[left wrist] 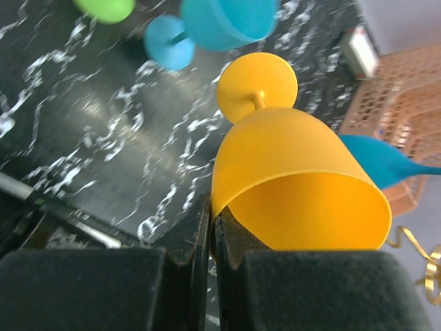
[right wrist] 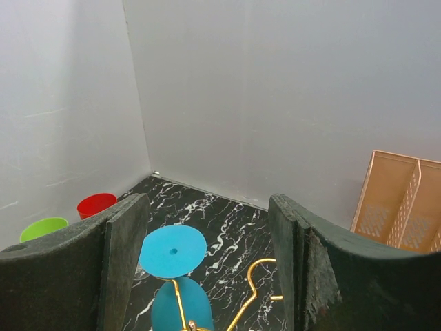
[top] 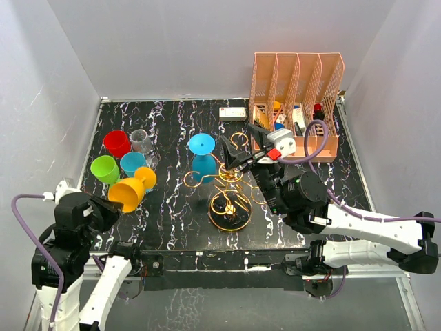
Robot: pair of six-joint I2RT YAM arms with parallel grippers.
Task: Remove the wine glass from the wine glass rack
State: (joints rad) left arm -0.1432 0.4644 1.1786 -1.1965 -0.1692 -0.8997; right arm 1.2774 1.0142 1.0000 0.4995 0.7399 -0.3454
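The gold wire wine glass rack [top: 231, 200] stands mid-table. A blue wine glass [top: 202, 156] hangs upside down on its far-left arm, foot up. My right gripper [top: 242, 143] is open just above the rack's top. In the right wrist view its jaws stand wide apart [right wrist: 207, 255], with the blue glass's foot [right wrist: 172, 250] and a gold arm [right wrist: 251, 289] between and below them, untouched. My left gripper [top: 110, 205] is shut on the rim of an orange wine glass [top: 129, 192] at the table's left. The left wrist view shows the pinch [left wrist: 213, 221] on the orange glass [left wrist: 289, 172].
A red cup [top: 116, 143], clear glass [top: 140, 141], green cup [top: 105, 168] and light-blue glass [top: 132, 163] cluster at the left. An orange slotted file organizer [top: 296, 103] stands at the back right, beside a small white box [top: 233, 113]. Grey walls enclose the table.
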